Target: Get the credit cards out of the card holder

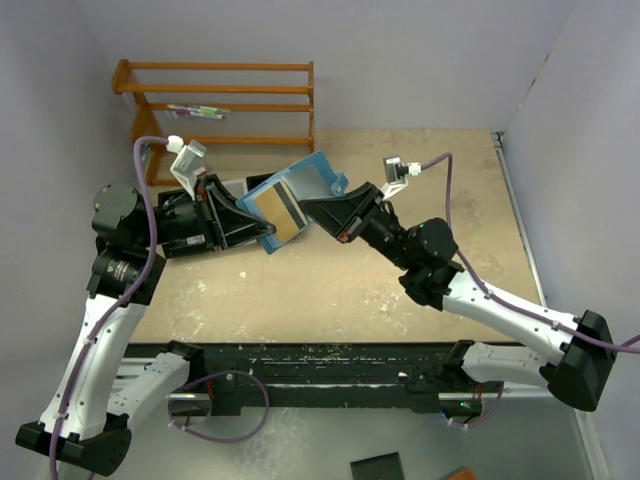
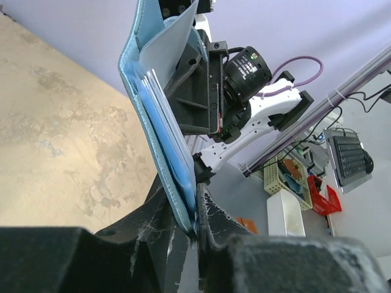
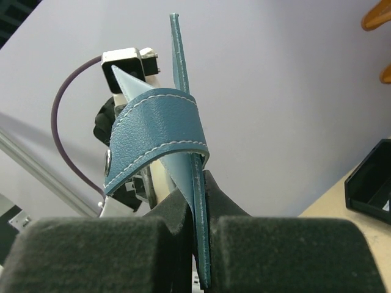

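The blue card holder [image 1: 300, 185] is held open above the table between my two grippers. A gold-tan credit card [image 1: 270, 207] with a dark stripe shows on its inner face. My left gripper [image 1: 268, 232] is shut on the holder's near-left edge. In the left wrist view the gripper [image 2: 197, 221] pinches the holder [image 2: 160, 116], whose pale pockets fan open. My right gripper [image 1: 314, 208] is shut on the holder's right side. In the right wrist view the gripper [image 3: 200, 210] clamps a blue flap [image 3: 156, 131] with its curved strap.
A wooden rack [image 1: 225, 100] stands at the back left with a small item on a shelf. A black tray corner [image 3: 369, 183] lies on the tan table [image 1: 400, 290]. Grey walls close both sides.
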Robot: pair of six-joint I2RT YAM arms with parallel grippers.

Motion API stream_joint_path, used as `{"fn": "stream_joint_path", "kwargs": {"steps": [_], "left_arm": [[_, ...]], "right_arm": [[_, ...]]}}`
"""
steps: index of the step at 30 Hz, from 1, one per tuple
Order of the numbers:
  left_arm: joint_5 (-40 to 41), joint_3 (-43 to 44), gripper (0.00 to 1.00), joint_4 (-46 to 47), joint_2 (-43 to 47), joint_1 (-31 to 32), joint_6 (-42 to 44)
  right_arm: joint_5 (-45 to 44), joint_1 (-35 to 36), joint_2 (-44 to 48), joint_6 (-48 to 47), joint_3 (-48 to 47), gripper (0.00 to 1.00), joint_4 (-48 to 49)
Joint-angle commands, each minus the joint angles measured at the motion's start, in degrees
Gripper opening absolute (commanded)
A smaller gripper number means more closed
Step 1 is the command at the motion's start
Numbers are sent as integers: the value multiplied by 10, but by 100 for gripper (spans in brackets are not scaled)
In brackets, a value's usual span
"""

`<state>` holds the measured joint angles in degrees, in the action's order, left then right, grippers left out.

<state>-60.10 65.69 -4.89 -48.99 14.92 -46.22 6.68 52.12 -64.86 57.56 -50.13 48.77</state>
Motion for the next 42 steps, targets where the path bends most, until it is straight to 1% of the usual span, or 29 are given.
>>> {"fn": "stream_joint_path", "kwargs": {"steps": [1, 4, 6, 7, 8, 9, 12, 14, 16, 18, 20, 21, 22, 24, 25, 26, 28, 29, 32, 34, 37, 39, 42], "left_arm": [[24, 0, 20, -27, 2, -4, 39], [25, -1, 10, -29, 3, -5, 44], [24, 0, 3, -33, 1, -6, 48], [22, 1, 1, -36, 0, -6, 50], [20, 2, 0, -39, -1, -6, 52], [18, 2, 0, -42, -2, -6, 54], [16, 10, 0, -70, -5, -6, 71], [26, 21, 0, -105, -10, -6, 93], [43, 33, 0, -138, -13, -6, 118], [68, 43, 0, -169, -14, -6, 142], [97, 50, 0, -199, -15, -6, 164], [131, 53, 0, -216, -17, -6, 176], [163, 57, 0, -236, -19, -6, 193], [219, 67, 0, -270, -26, -7, 222], [231, 70, 0, -280, -28, -7, 237], [234, 72, 0, -285, -31, -7, 244], [223, 74, 0, -287, -38, -7, 251], [219, 74, 0, -287, -40, -7, 252], [191, 76, 0, -287, -46, -7, 258], [162, 78, 0, -288, -52, -7, 261], [120, 82, 0, -293, -61, -7, 270], [73, 90, 0, -303, -70, -7, 279], [14, 98, 0, -306, -77, -7, 284]], "right_arm": [[-4, 8, 20, 23, 14, 0, 85], [-2, 8, 27, 28, 27, 0, 96], [8, 8, 34, 29, 29, 0, 64], [17, 6, 39, 42, 28, 8, 50], [22, -3, 47, 46, 25, 23, 26], [30, -9, 55, 40, 18, 33, -9], [77, -49, 75, 20, -14, 50, -124], [108, -77, 77, -13, -65, 64, -242], [126, -107, 70, -51, -127, 69, -364], [134, -139, 64, -87, -174, 70, -468], [120, -156, 69, -121, -213, 70, -534], [103, -158, 73, -138, -232, 71, -565], [94, -158, 76, -151, -251, 71, -586], [93, -158, 80, -165, -275, 70, -597], [91, -158, 81, -171, -280, 70, -588], [118, -157, 78, -177, -277, 70, -573], [187, -154, 63, -157, -259, 71, -528], [203, -143, 54, -153, -255, 71, -516], [225, -104, 23, -167, -253, 73, -493], [251, -91, -1, -172, -255, 73, -481], [283, -88, -38, -182, -254, 74, -478], [312, -88, -56, -192, -247, 74, -499], [318, -95, -62, -198, -223, 74, -492]]}}
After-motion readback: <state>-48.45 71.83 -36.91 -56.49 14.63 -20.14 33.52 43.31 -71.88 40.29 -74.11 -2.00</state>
